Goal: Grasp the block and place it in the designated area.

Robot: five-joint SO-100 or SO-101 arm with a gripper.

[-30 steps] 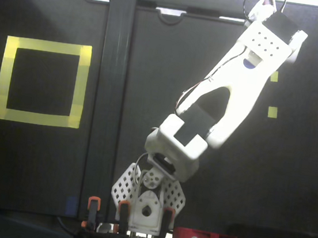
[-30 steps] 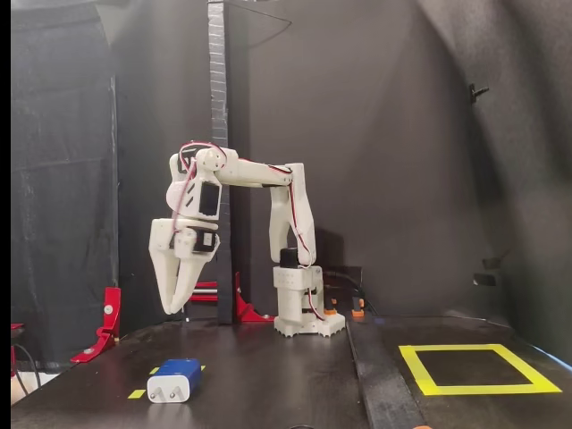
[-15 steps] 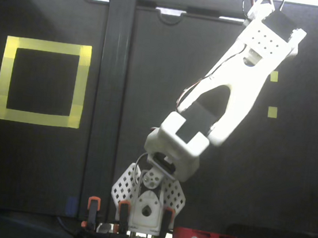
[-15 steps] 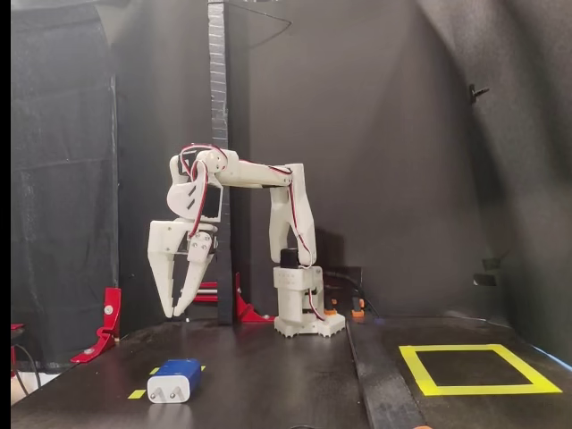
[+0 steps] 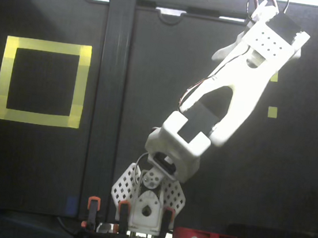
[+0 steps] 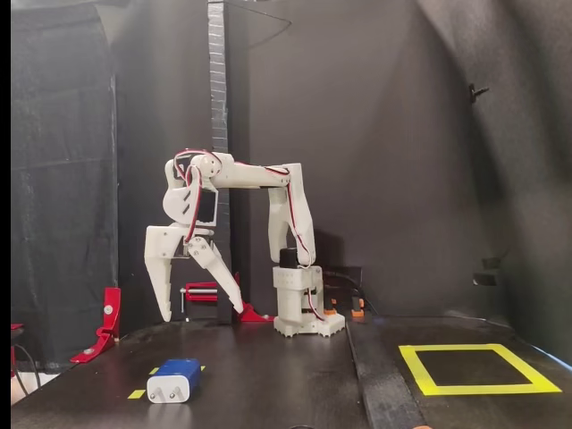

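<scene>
1. The black counter (image 6: 268, 375) carries the designated area (image 6: 476, 368), well apart from everything else.
2. The arm's jaws (image 6: 204, 315) hang spread apart above the counter.
3. The block (image 6: 173, 381) lies nearer the camera than the jaws, untouched.

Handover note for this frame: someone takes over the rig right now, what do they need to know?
Gripper: open, empty, hanging above the table, fingers pointing down.
Block: lies on the table in front of the gripper, nearer the camera in a fixed view, untouched; the arm hides it in the top-down fixed view.
Designated area: yellow tape square on the other side of the table, empty.
Done: nothing yet.
Left: grasp, carry across, place inside the square.
</scene>
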